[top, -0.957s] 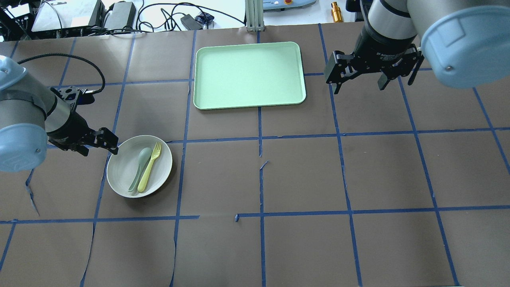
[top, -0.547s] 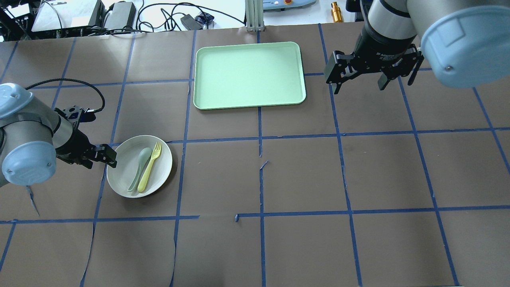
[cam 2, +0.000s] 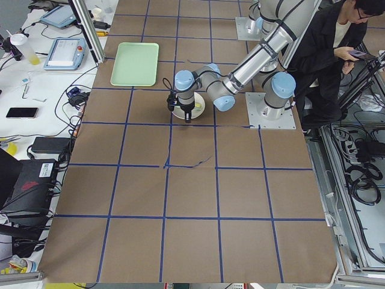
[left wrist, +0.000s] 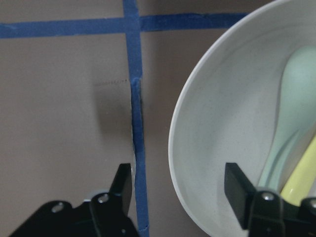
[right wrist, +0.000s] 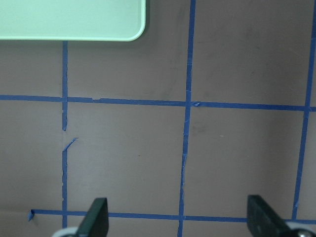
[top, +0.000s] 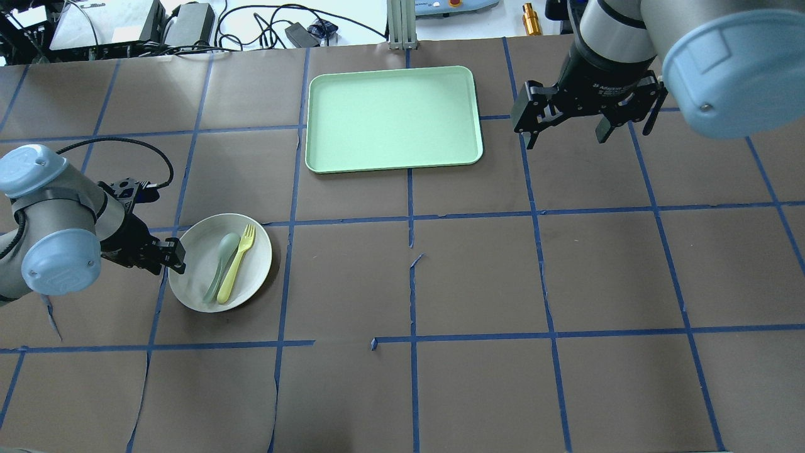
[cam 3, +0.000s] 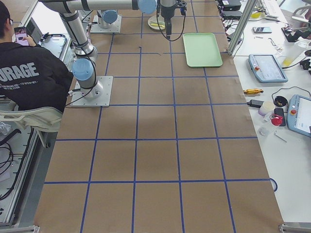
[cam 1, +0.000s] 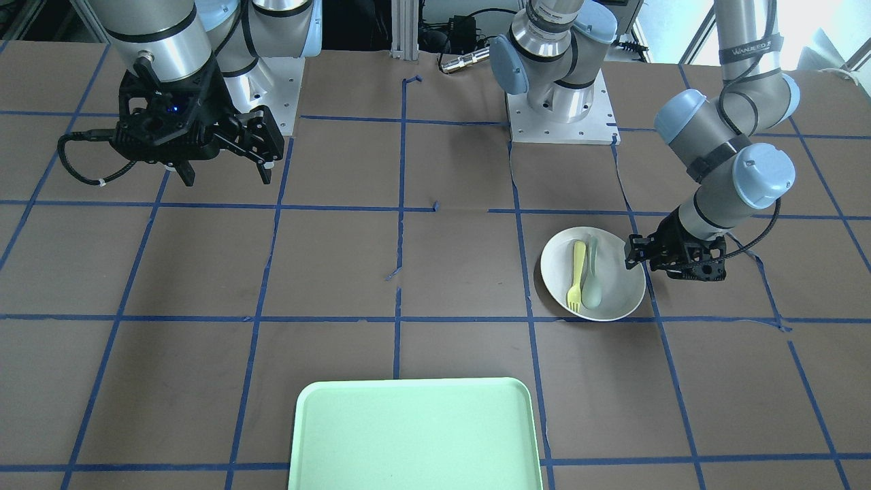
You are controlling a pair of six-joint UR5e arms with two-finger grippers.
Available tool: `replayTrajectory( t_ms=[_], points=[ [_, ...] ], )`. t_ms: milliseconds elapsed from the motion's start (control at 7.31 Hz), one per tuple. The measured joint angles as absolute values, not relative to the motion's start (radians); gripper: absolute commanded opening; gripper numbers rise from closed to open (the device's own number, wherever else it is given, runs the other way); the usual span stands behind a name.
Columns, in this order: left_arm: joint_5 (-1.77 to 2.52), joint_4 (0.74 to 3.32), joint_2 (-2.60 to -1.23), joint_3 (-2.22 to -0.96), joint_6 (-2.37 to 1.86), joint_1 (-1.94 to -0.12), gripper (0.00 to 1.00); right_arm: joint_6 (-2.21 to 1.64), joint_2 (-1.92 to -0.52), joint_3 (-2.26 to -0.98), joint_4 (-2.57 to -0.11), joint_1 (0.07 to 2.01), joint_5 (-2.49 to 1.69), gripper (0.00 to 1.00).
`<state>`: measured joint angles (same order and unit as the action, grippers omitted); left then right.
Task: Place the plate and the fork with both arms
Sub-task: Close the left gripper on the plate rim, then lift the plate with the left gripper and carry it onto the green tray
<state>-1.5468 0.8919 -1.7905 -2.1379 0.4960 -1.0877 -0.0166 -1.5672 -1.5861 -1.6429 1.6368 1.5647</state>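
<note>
The off-white plate (top: 192, 267) lies at the table's left with the pale-yellow fork (top: 236, 263) and a grey-green spoon (top: 219, 270) side by side in it. My left gripper (top: 172, 257) is open at the plate's left rim. In the left wrist view the left gripper (left wrist: 180, 190) straddles the rim of the plate (left wrist: 217, 128), one finger outside over the table, one inside near the spoon (left wrist: 296, 98) and fork (left wrist: 302, 173). My right gripper (top: 566, 134) is open and empty, held high at the tray's right.
The mint-green tray (top: 393, 119) lies at the table's far middle, its corner in the right wrist view (right wrist: 69, 19). Brown paper with blue tape lines covers the table. Cables and devices lie beyond the far edge. A person sits behind the robot (cam 3: 29, 73).
My left arm has swung nearer and its open gripper has slid along and come down at the plate's left rim. The right arm, plate, fork and spoon have not moved.
</note>
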Motion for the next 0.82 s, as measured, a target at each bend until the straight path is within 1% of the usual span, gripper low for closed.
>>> replayTrajectory(
  t_ms=[137, 410, 821],
  points=[
    [-1.547, 0.889, -1.798, -2.139, 0.495, -1.088, 0.09, -0.016, -1.567, -1.586, -1.643, 1.637, 1.565, 1.00],
    [-1.543, 0.886, -1.805, -2.138, 0.489, -1.088, 0.00, -0.015, -1.566, -1.586, -1.643, 1.637, 1.565, 1.00],
    [-1.485, 0.890, -1.804, -2.114, 0.480, -1.087, 0.00, -0.016, -1.566, -1.585, -1.643, 1.637, 1.565, 1.00]
  ],
)
